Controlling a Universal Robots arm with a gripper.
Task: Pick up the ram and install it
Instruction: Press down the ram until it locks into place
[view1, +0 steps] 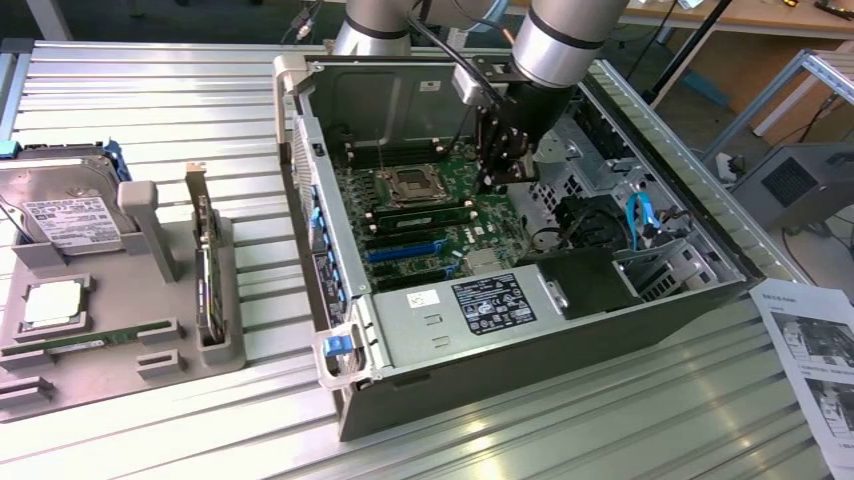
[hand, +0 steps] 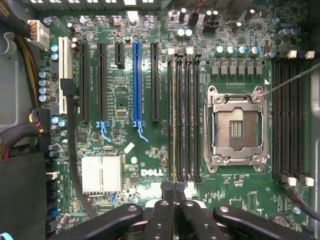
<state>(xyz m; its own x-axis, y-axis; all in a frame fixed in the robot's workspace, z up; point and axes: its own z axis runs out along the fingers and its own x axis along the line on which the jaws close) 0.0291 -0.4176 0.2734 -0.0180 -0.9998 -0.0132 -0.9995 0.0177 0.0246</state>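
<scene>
Metal table (view1: 160, 100) (ext. view): ribbed. On it you see the open PC case (view1: 601, 330) lying on its side, and a grey tray (view1: 114, 300) well apart, at the exterior view's left.
Tray content: a hard drive (view1: 67, 215), a silver processor chip (view1: 51, 303) and one green stick (view1: 83, 341) standing on edge in a holder.
Arm (view1: 567, 40): reaches from above into the case, over the motherboard (view1: 454, 235).
Gripper (view1: 497, 182) (ext. view): tips are low at the board, near the CPU socket (view1: 407, 182), by the end of the black memory slots.
Paper sheet (view1: 814, 360): printed, on the table at the exterior view's right of the case.
Motherboard (wrist view): green, you look straight down on it, w/ a blue slot (hand: 136, 82), a silver heatsink (hand: 101, 174) and the CPU socket.
Ram (hand: 172, 120): seems to stand on edge in the slot bank btw. the socket and the blue slot, in the slot farthest from the socket. You see only a thin green-yellow edge, so this is not fully sure.
Gripper (wrist view): fingers (hand: 166, 197) are pressed together, tips at one end of that same slot. Touching or just above, you cannot tell.
</scene>
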